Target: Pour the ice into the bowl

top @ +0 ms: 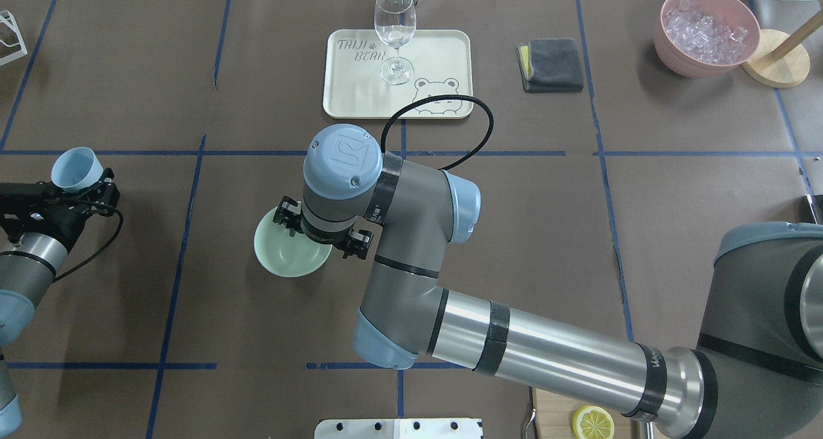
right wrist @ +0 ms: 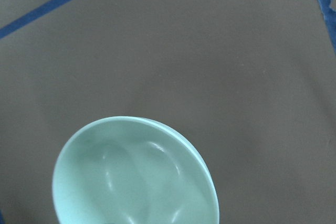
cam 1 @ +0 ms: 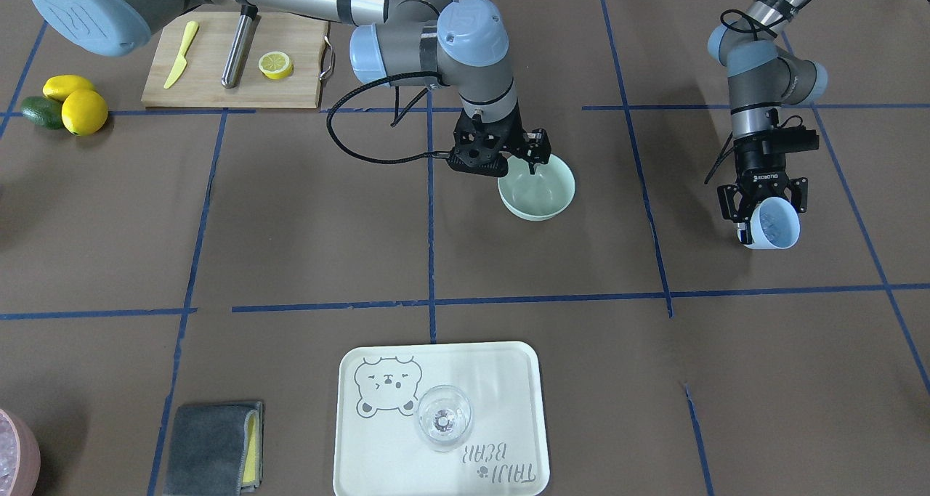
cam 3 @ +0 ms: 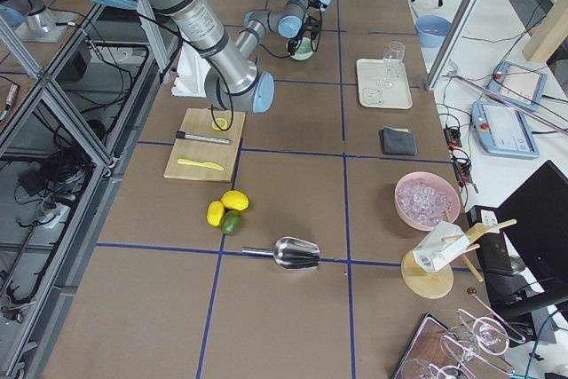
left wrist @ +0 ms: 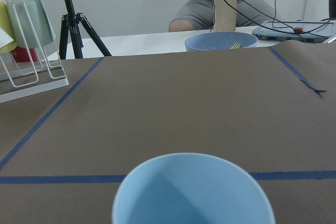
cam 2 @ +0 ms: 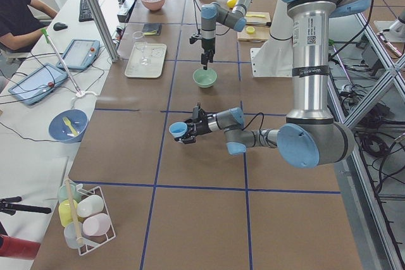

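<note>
Here, the left claw (cam 1: 763,216) pinches the light blue cup (cam 1: 776,226) — the right claw (cam 1: 536,158) sits at the bowl (cam 1: 541,198).
From overhead, the cup is at 10 o'clock from the mint bowl on the counter (cam 1: 290,227). No ice lies inside the bowl, and the right claw stands wide open at the rim. The left claw reads "ROBOTIQ" — the tray (top: 443,53), at 1 o'clock, "TAIJI BEAR".

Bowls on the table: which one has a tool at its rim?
The pale green bowl, right tool at its rim; the pink bowl stands far from both tools.
</note>
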### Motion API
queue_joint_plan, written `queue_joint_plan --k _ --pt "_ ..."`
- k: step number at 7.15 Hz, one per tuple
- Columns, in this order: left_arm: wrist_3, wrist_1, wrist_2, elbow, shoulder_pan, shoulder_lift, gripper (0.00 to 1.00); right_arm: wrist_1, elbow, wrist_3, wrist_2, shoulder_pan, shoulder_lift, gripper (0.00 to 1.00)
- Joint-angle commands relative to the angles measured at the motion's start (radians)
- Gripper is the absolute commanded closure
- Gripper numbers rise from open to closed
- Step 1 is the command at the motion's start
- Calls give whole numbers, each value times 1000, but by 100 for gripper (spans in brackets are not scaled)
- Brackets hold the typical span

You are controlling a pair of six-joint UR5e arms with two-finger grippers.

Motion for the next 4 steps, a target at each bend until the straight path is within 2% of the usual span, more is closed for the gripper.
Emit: queue_joint_plan --k 1,2,4 --pt "115 -1 -44 -102 -20 -2 100 -2 61 -1 30 54 -3 0" --pt "134 9 -43 -172 -21 20 100 -4 84 -4 68 88 -30 0" --pt "88 9 2 -208 -17 20 100 -4 276 -35 81 116 -215 0"
